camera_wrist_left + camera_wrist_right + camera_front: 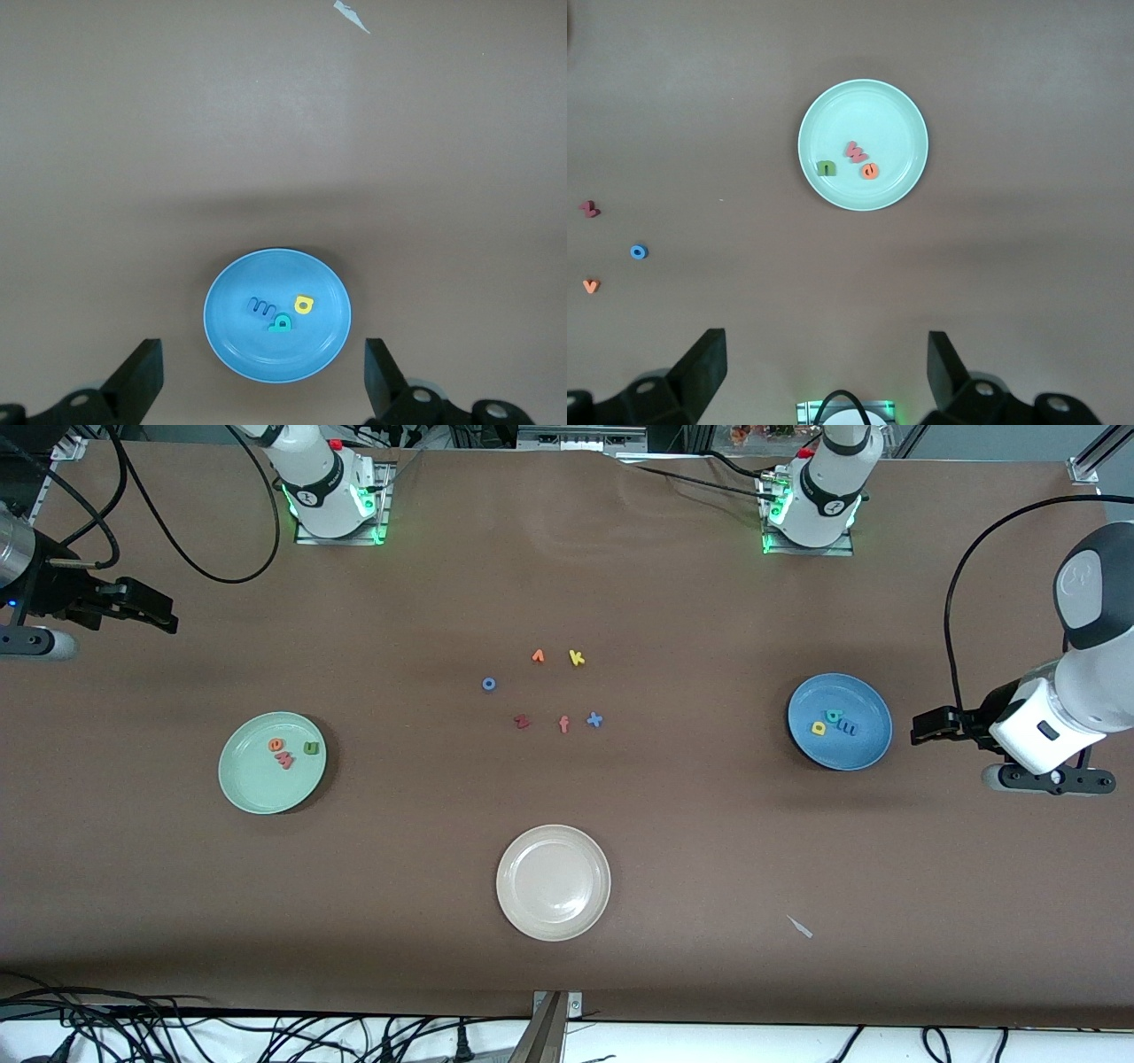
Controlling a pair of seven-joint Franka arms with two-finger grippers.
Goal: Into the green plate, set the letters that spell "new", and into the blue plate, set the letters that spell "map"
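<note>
Both my grippers hang wide open and empty: left gripper [921, 726] beside the blue plate [864, 748], right gripper [164, 615] well clear of the green plate [252, 788]; only six letters are already plated.

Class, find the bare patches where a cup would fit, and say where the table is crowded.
Bare table lies between the green plate and the white plate, and between the white plate and the blue plate. The white plate holds nothing. It is crowded at the middle, where six loose letters cluster, and inside both coloured plates.
</note>
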